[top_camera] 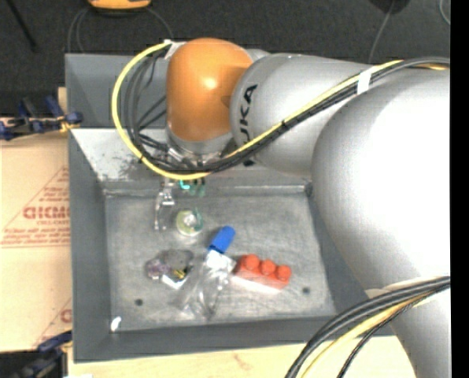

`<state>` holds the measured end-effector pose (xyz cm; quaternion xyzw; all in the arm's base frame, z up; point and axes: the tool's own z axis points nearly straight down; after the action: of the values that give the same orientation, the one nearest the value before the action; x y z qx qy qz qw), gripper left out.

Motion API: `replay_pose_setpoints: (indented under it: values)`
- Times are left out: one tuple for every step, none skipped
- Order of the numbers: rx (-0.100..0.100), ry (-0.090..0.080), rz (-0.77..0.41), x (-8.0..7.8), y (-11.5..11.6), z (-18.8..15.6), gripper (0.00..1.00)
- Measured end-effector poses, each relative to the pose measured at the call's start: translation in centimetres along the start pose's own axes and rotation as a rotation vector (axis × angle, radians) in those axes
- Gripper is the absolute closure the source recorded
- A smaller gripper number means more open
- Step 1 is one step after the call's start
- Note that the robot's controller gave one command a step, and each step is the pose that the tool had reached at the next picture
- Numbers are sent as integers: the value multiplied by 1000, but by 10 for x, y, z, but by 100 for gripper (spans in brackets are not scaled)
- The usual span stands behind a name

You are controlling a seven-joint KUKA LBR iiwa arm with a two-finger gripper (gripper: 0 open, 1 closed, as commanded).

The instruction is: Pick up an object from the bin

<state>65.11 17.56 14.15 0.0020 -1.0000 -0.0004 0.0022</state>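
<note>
In the grey metal bin (89,235), the tool (174,211) hangs low near the back wall, open or closed I cannot tell, just beside a small clear round piece (189,223), while a purple-grey lump (166,268), crumpled clear plastic bag (203,288), blue cap (222,238) and row of red pegs (264,269) lie nearer the front.

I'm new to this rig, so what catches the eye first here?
The arm's orange wrist cover looms over the back of the bin, its gripper beside a clear round thing. On the floor in front lie a blue-capped piece and a red block with three knobs.
</note>
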Motion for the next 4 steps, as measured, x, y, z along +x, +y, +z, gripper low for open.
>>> replay_pose_setpoints:
  values:
    - [-5, -20, -377, 43, -44, 63, 0]
    - [-1, -36, -311, 94, -116, 64, 0]
    - [5, -47, -630, 101, -101, 62, 0]
    - [4, -32, -624, 104, -102, 62, 100]
